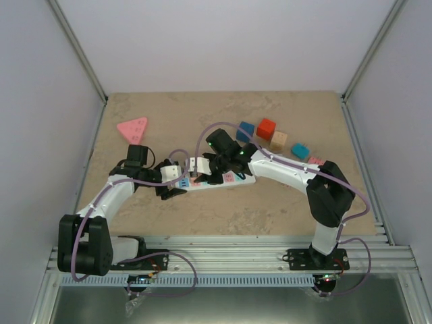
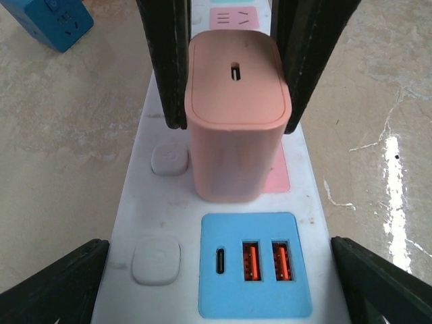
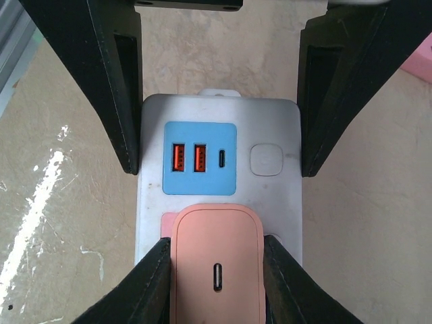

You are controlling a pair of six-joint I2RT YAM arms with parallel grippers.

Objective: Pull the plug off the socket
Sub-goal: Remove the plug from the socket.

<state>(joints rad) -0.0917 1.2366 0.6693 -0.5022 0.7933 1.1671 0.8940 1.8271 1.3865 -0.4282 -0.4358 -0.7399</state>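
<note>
Jaws of right gripper clamp plug in socket

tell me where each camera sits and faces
top: above, behind the bases, looking down on the table; left arm and right arm show
left wrist: on the left gripper, looking along the strip at the plug; own fingers at bottom corners
right wrist: on the right gripper, looking down on the plug; own fingers clamp it
wrist views share plug, strip

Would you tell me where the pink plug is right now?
In the left wrist view the plug stands in the pink outlet of the socket, just beyond the blue USB panel, clamped by the right hand.
</note>
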